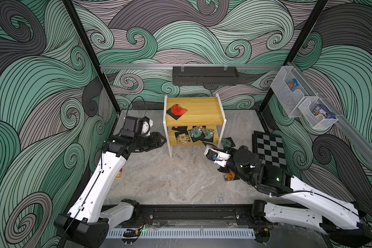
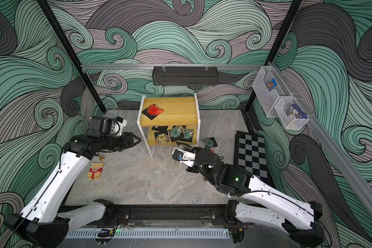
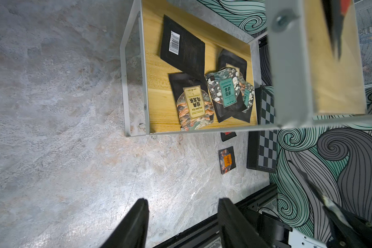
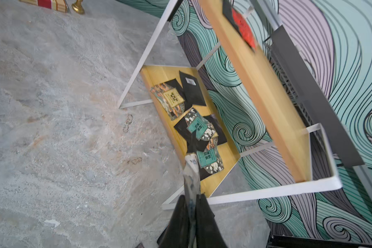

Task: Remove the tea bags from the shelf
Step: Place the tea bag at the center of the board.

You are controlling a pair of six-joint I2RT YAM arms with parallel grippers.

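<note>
The shelf (image 1: 202, 107) is a yellow two-tier rack on white legs at the back of the table. A red tea bag (image 1: 177, 110) lies on its top board. Several tea bags (image 1: 194, 134) lie overlapping on the lower board, also seen in the left wrist view (image 3: 194, 105). My right gripper (image 4: 191, 196) is shut on a silver-white tea bag (image 4: 191, 171), held edge-on just in front of the lower board's right end. My left gripper (image 3: 183, 201) is open and holds nothing, just left of the shelf (image 1: 162, 140). More tea bags lie on the table: a teal one (image 1: 227, 142) and an orange one (image 3: 227, 160).
A chessboard (image 1: 268, 150) lies right of the shelf. A dark grey tray (image 1: 204, 76) hangs on the back wall, and clear bins (image 1: 288, 90) hang on the right wall. A red-and-cream box (image 2: 95, 170) and a small brass piece (image 2: 101, 158) sit by my left arm.
</note>
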